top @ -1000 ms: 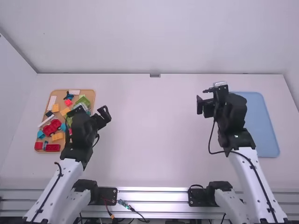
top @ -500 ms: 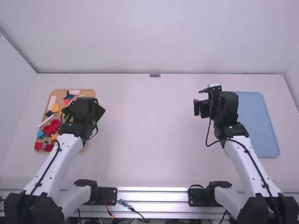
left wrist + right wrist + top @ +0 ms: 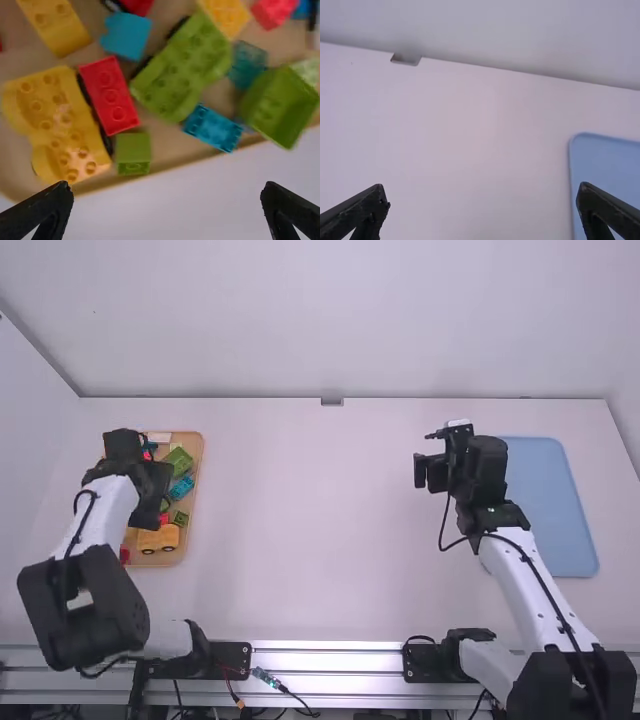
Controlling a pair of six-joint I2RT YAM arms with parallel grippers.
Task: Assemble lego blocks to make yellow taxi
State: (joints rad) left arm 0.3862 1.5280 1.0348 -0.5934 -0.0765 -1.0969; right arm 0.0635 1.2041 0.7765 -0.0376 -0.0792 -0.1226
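Yellow car block (image 3: pixel 57 122) in tan tray (image 3: pixel 175 163); L gripper (image 3: pixel 166 189) above, spread, prob. for pick clearance. R gripper (image 3: pixel 481 189) spread nr blue tray (image 3: pixel 560 510), prob. standby.

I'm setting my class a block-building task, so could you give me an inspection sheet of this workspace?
Surface: white table, with a blue tray flat at the right.
Job's things: a yellow wheeled piece and a yellow block, in the tan tray at the left.
Clutter: a red block, a green car-like piece and a blue block mixed in.
Hands: left hand open, at the tan tray; right hand open and holding nothing.
Cables: a black cable loops beside the right arm; a small green connector lies at the front rail.
Surroundings: white wall behind; people, nothing seen.
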